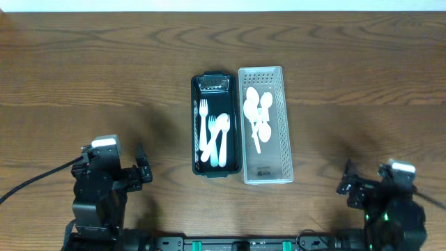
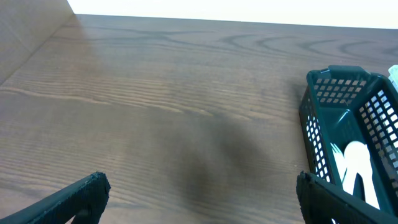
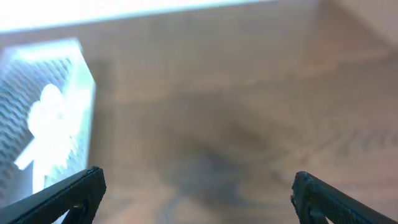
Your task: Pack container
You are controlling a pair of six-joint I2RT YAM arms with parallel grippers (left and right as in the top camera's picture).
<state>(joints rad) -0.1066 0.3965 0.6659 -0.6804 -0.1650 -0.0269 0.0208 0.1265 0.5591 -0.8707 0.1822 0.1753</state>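
A: Where is the container?

B: In the centre of the overhead frame there is a dark slotted basket [image 1: 194,132] holding white plastic cutlery [image 1: 217,136], one piece plainly a fork [image 1: 203,115]. Touching its right side is a white slotted basket [image 1: 286,132] with white spoons [image 1: 256,115] in it.

A: And the hands?

B: The left hand [image 1: 143,166] sits lower left and the right hand [image 1: 346,183] lower right. Both are released, fingers [image 2: 81,196] spread wide, grasping nothing. They are well apart from the baskets, over bare counter [image 1: 83,77].

A: What could go wrong?

B: The spoons overlap, so a pinch may lift two or flick one out. The baskets are narrow, so spread fingers may snag a slotted wall and drag it. Since the baskets touch, one would shove the other. The right wrist view is blurred, so aiming there looks harder.
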